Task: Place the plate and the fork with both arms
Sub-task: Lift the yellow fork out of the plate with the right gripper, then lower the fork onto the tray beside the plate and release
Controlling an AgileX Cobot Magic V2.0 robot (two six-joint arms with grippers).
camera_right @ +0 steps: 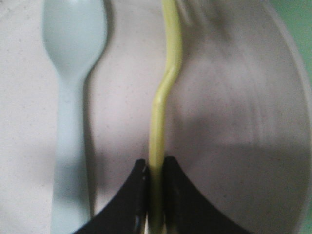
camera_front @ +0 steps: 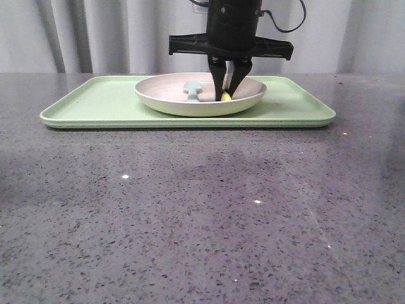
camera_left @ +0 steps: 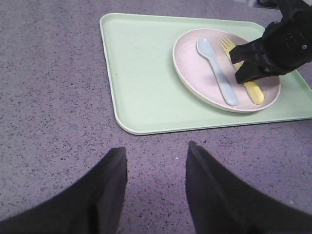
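Right tool (camera_front: 228, 94) pinches handle of small yellow plastic fork (camera_left: 242, 70), lying in round off-white plate (camera_left: 195, 85) on light-green tray (camera_left: 146, 73), likely for lift-out; left tool (camera_left: 156, 195) spread, idle over worktop (camera_front: 202, 221).

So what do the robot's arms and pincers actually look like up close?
All black. The right arm is a chunky matte body with a flat crossbar jutting out both sides and a black cable looping off its top. Its gripper ends in two pointed fingers. The left gripper has two broad, smooth black fingers tapering to rounded tips. No markings visible.
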